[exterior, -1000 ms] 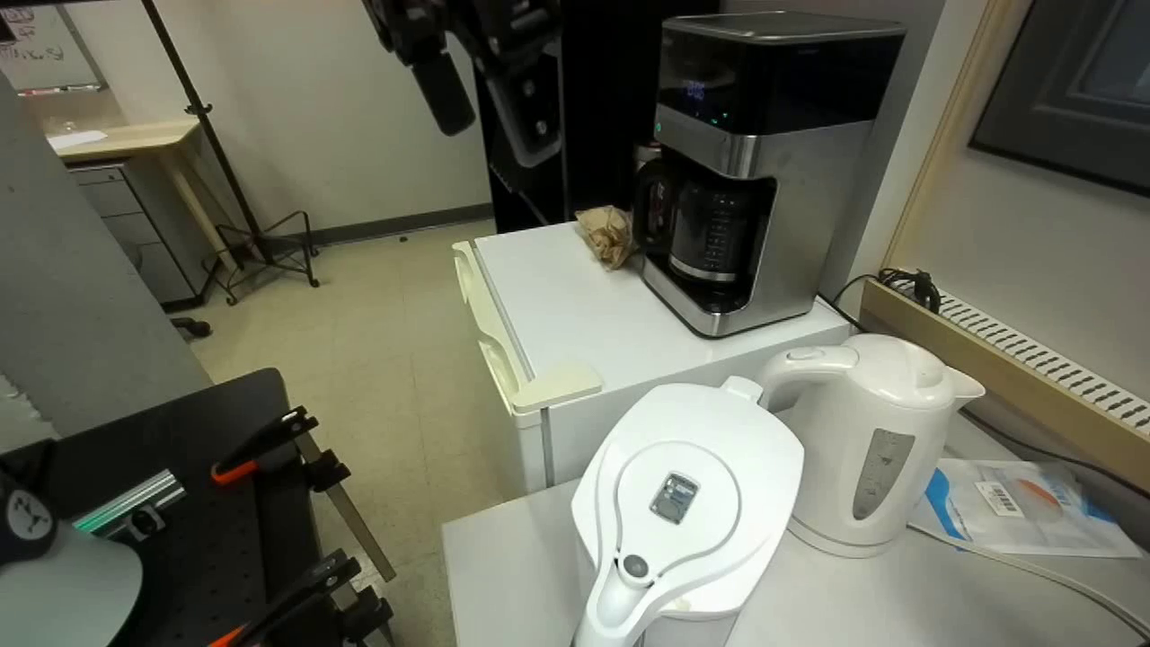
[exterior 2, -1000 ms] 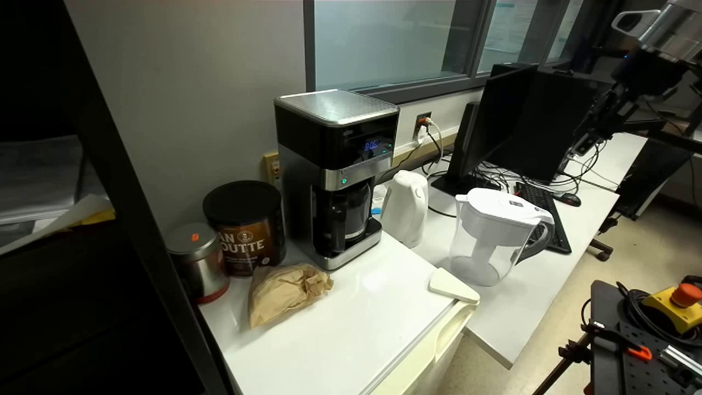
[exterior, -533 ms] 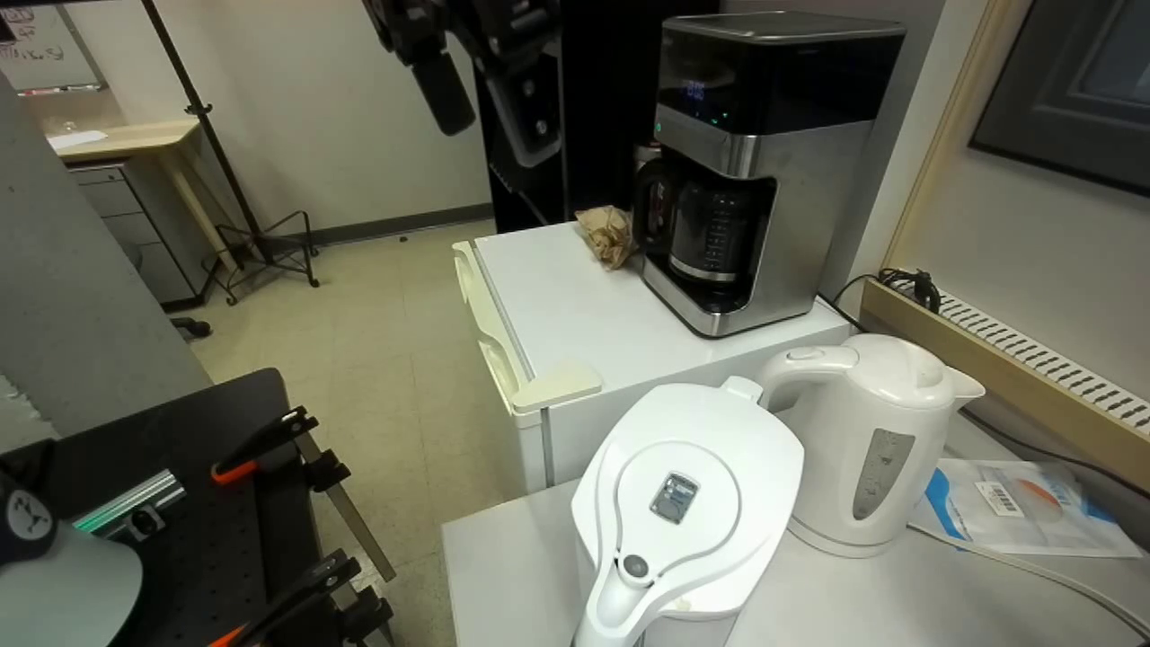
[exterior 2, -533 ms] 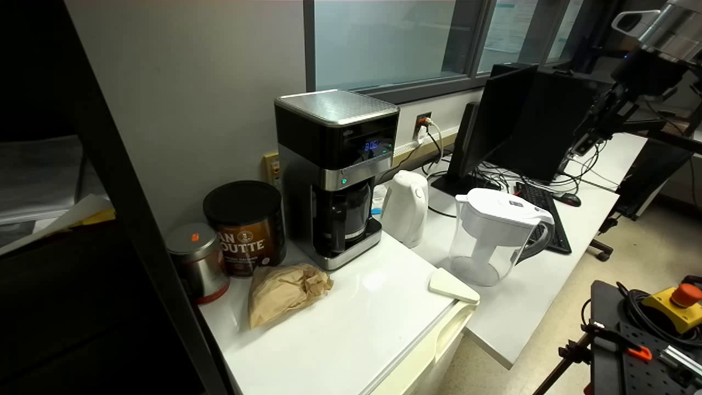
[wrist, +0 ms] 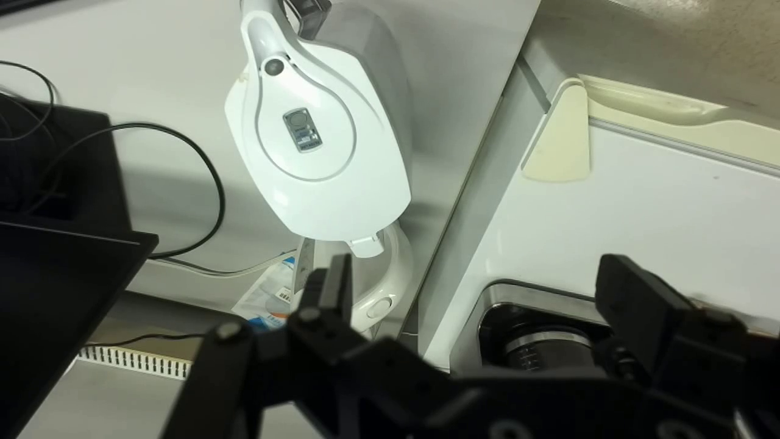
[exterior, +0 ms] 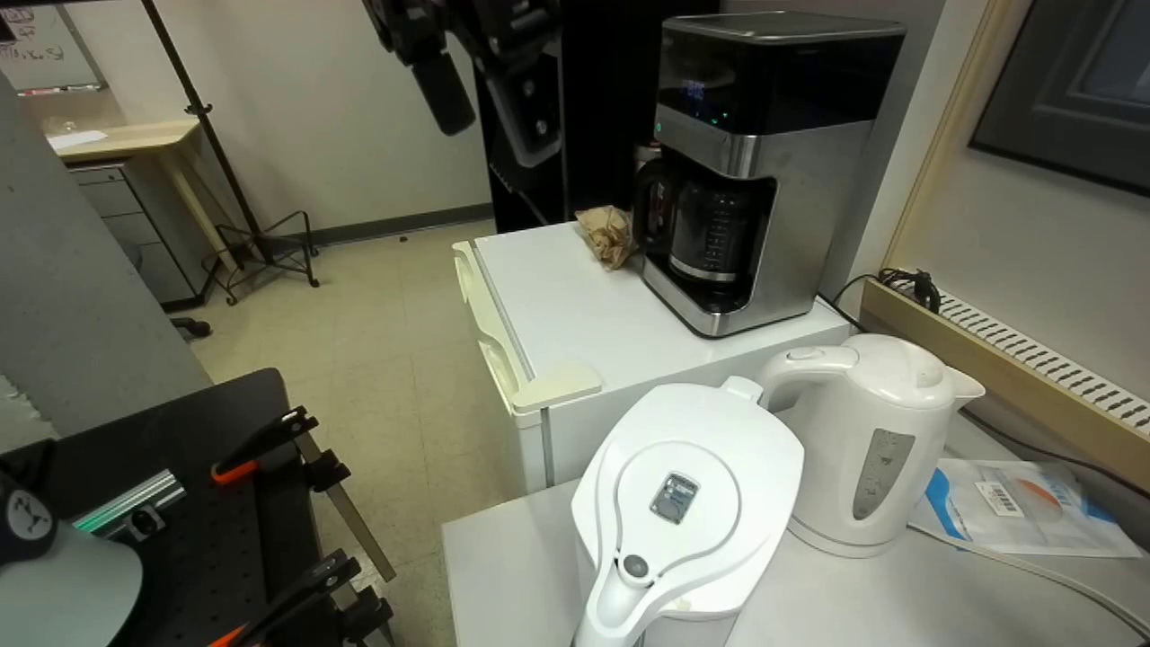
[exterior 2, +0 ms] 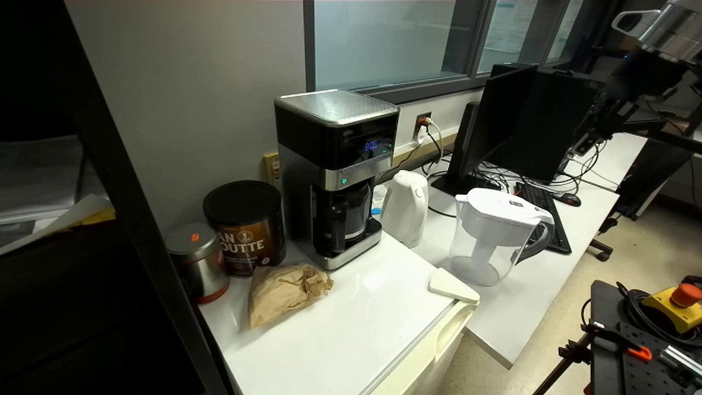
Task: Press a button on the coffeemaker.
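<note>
The coffeemaker is a tall black machine with a silver front and a dark glass carafe; it stands on the white fridge in both exterior views (exterior: 780, 171) (exterior 2: 335, 178). A green-lit round button (exterior 2: 344, 181) is on its silver band, below a blue clock display (exterior 2: 371, 145). In the wrist view only the lower part of the coffeemaker (wrist: 524, 295) shows; its top and buttons are out of view there. My gripper (wrist: 478, 271) is open and empty, fingers wide apart. In both exterior views it (exterior: 497, 135) (exterior 2: 584, 144) hangs in the air, apart from the coffeemaker.
A white filter jug (exterior: 692, 503) and a white kettle (exterior: 876, 440) stand on the desk beside the fridge (exterior: 575, 305). A paper bag (exterior 2: 285, 293), a coffee can (exterior 2: 244, 227) and a metal tin (exterior 2: 197, 260) are beside the coffeemaker. Monitors (exterior 2: 493, 120) stand farther along.
</note>
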You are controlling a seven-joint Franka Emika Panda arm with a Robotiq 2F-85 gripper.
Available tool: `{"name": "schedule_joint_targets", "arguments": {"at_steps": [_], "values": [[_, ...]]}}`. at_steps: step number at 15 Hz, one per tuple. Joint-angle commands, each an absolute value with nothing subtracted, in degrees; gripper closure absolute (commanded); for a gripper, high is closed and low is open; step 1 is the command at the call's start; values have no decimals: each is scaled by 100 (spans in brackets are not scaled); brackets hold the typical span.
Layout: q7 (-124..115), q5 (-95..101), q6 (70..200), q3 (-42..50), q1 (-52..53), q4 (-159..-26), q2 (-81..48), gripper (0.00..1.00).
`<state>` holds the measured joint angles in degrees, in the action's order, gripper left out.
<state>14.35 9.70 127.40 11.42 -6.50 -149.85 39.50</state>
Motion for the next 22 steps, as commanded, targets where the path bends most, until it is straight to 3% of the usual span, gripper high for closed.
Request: {"name": "schedule_joint_targets", "arguments": {"at_steps": [1, 7, 15, 16, 17, 18, 19, 22], "values": [[1451, 946, 12722, 1115, -675, -14972, 3946, 0], [1331, 1005, 12857, 976, -650, -14909, 3762, 0], [365, 1518, 13662, -73, -657, -14669, 3033, 0], [179, 1664, 13812, -238, -679, -14615, 2892, 5], [49, 1790, 13874, -352, -693, -14551, 2792, 22], [-112, 1931, 13961, -479, -704, -14478, 2642, 30], [-256, 2073, 13990, -583, -721, -14399, 2533, 31], [-796, 2561, 14090, -886, -783, -14117, 2122, 52]]}}
